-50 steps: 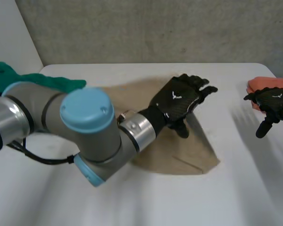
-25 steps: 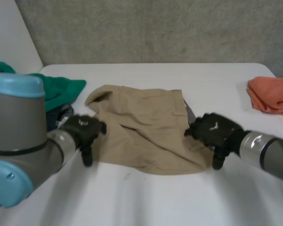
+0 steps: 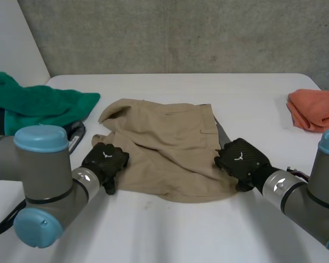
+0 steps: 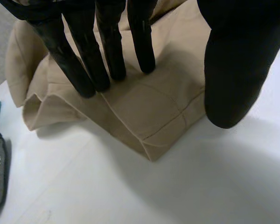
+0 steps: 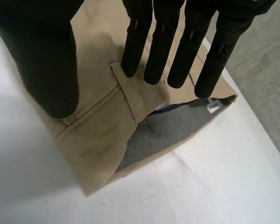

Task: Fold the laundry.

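A tan pair of shorts (image 3: 167, 148) lies crumpled in the middle of the white table (image 3: 170, 235). My left hand (image 3: 105, 160) rests at its near left corner. In the left wrist view its straight fingers (image 4: 109, 46) press on the tan cloth (image 4: 144, 107), and the thumb (image 4: 231, 79) stands apart beside the hem. My right hand (image 3: 240, 160) is at the near right corner. There its straight fingers (image 5: 170, 46) touch the waistband (image 5: 130, 98) with the thumb (image 5: 49, 70) spread over the cloth's edge. The grey lining (image 5: 154, 133) shows in the opening.
A green cloth (image 3: 41, 104) is heaped at the table's far left, over a dark grey item (image 3: 75, 134) with a label. An orange cloth (image 3: 315, 109) lies at the far right edge. A concrete wall (image 3: 181, 33) stands behind the table.
The left arm swung off the shorts' middle back to the near left corner. The right hand came from beside the orange cloth to the near right corner. Both hands' fingers have drawn closer together.
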